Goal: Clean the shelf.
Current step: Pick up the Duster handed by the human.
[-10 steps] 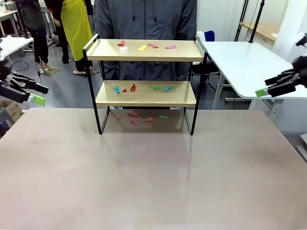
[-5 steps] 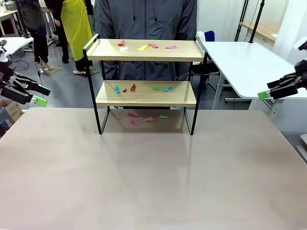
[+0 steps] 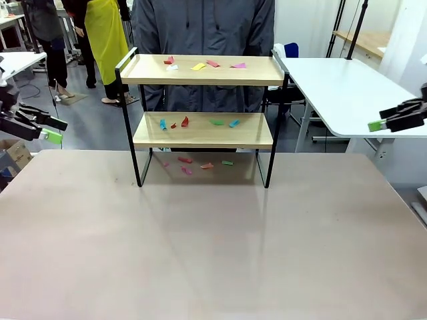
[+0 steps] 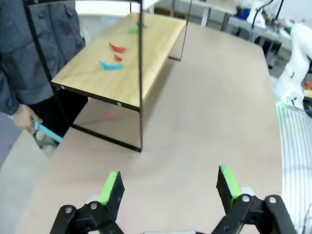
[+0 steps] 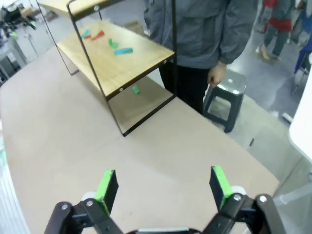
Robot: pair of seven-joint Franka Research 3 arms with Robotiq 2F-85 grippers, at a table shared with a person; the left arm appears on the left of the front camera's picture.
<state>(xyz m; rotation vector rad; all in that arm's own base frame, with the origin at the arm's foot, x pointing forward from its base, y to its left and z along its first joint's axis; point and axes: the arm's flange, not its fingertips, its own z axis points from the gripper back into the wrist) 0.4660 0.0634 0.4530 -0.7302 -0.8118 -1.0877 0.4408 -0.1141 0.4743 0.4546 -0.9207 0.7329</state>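
The shelf [image 3: 257, 138], two light wooden boards in a thin black frame, stands at the far middle of the table. Coloured paper scraps lie on its top board [image 3: 199, 66], on its lower board [image 3: 217, 122] and on the table beneath it [image 3: 185, 160]. My left gripper [image 3: 59, 131] hangs open off the table's far left corner. My right gripper [image 3: 379, 120] hangs open off the far right. The left wrist view has the open left gripper [image 4: 168, 184] well short of the shelf [image 4: 146, 44]. The right wrist view has the open right gripper [image 5: 163, 183] likewise far from the shelf [image 5: 122, 68].
A person in a grey jacket [image 3: 200, 27] stands right behind the shelf, one hand [image 4: 24, 118] holding a thin blue thing, the other hand [image 5: 217, 75] hanging above a stool [image 5: 229, 92]. A white table [image 3: 333, 87] stands at the right. The tan table [image 3: 213, 240] stretches wide in front of the shelf.
My right gripper has drawn back to the right, away from the shelf. The left gripper has barely shifted. The scraps lie as before.
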